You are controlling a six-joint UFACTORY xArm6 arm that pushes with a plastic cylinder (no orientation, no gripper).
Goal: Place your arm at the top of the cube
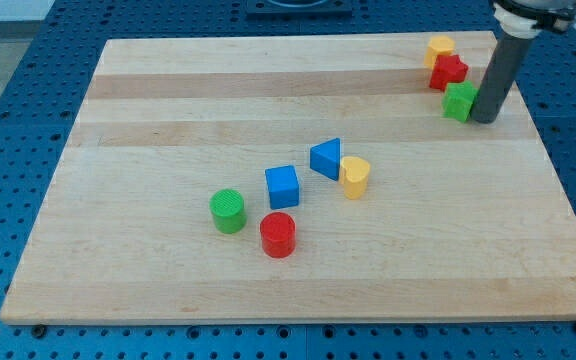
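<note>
My tip (485, 120) rests on the bench (148, 110) near the view's top right corner, touching or just beside a green block (458, 101), with a red block (449, 70) and a yellow block (440, 47) stacked toward the view's top of it; their shapes are hard to make out at this distance. The arm carries no jaws, only the rod. The blue cube (282, 186) sits near the bench's middle, well apart from my tip, between a green cylinder (228, 211), a red cylinder (278, 235), a blue triangular block (326, 158) and a yellow block (355, 176). I judge the task barely begun: the tip must cross leftward and downward to the spot just above the cube.
</note>
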